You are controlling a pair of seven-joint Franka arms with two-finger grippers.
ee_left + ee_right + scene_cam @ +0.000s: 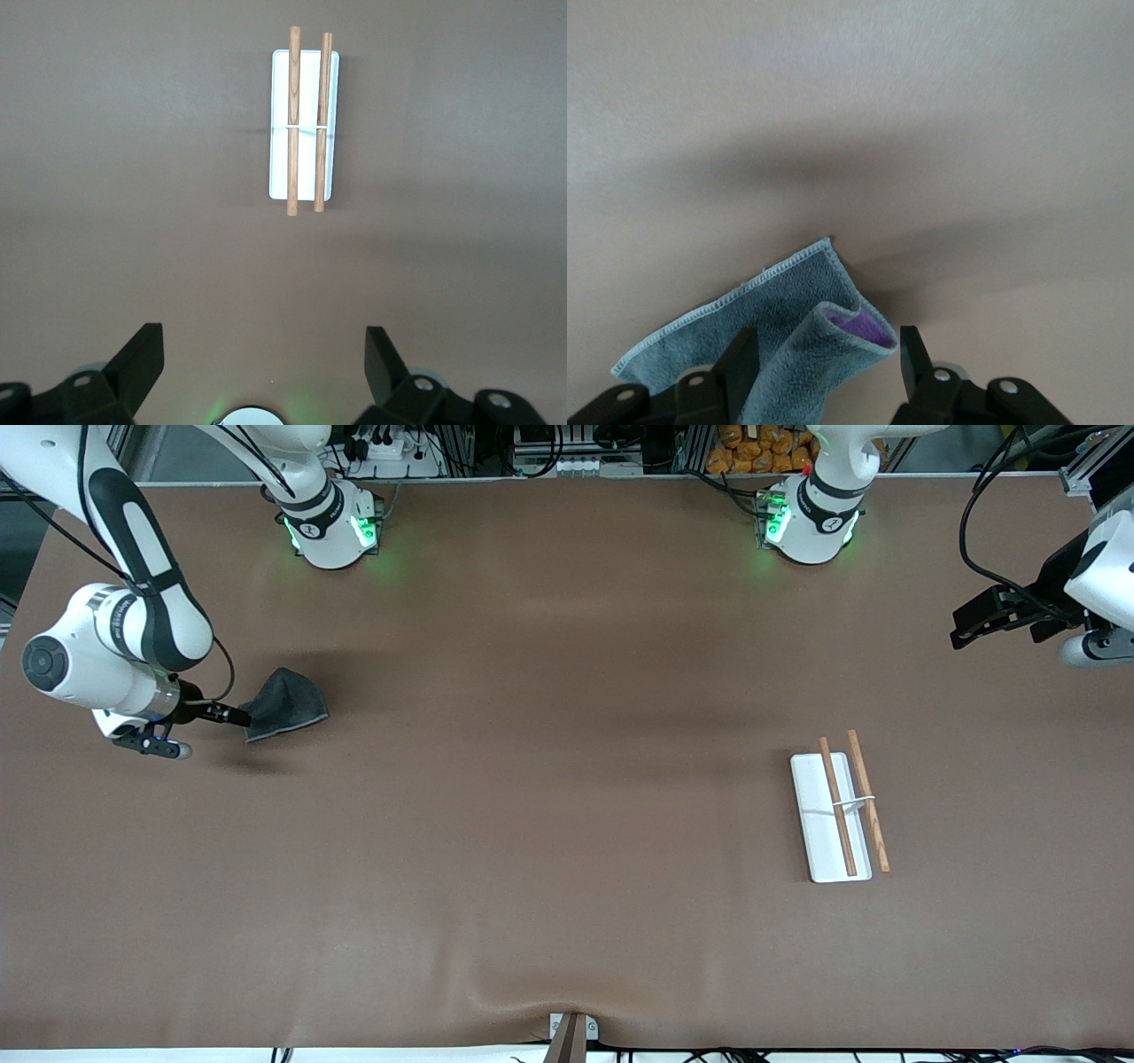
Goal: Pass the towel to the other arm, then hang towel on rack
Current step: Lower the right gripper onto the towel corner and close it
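Observation:
The dark grey towel (285,704) lies bunched on the table toward the right arm's end, a purple patch showing inside one fold (859,326). My right gripper (237,715) is low at the towel's edge. Its fingers (911,359) stand on either side of a raised fold, with a gap left at one finger. The rack (811,815) stands toward the left arm's end, a white plate with two wooden rods (838,806); it also shows in the left wrist view (301,124). My left gripper (961,635) waits open and empty, high above that end of the table (266,343).
The brown table mat (549,797) stretches between towel and rack. A small clamp (571,1032) sits at the table's edge nearest the front camera. The two arm bases (332,527) stand along the edge farthest from it.

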